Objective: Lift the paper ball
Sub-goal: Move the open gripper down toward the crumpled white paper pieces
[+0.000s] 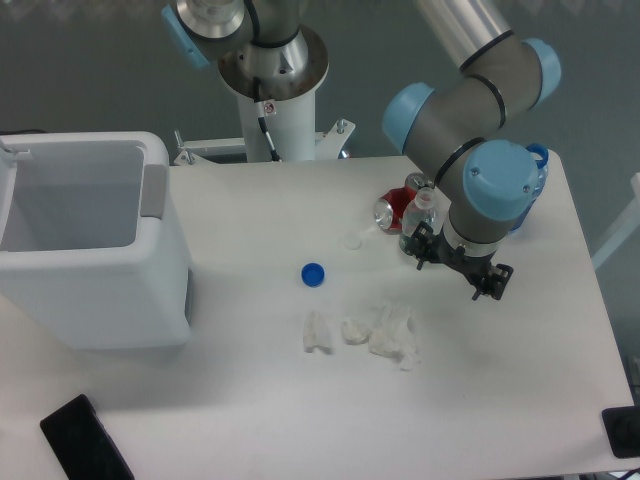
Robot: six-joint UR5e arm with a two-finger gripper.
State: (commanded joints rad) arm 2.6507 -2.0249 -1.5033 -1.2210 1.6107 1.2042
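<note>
End effector: the end effector (458,268) hangs over the right half of the tabletop (250,210), carrying nothing — whether its fingers stand wide or narrow cannot be told from this angle.
Paper ball: the paper ball (393,335) lies loose on the tabletop, below and left of the end effector, well apart from it, with a smaller white scrap (354,331) just beside it and another scrap (318,332) further left.
Step in hand: approach, by the look of it — no contact yet.
Next move: likely a shift toward the near-left to stand over the largest wad, then a descent that closes on it alone, not the scraps.
Surroundings: blue bottle cap (313,273) near centre; red can (392,210) and clear bottle (420,215) behind the end effector; white bin (95,250) at left.
Writing: none legible; the can's label is too small to read.
</note>
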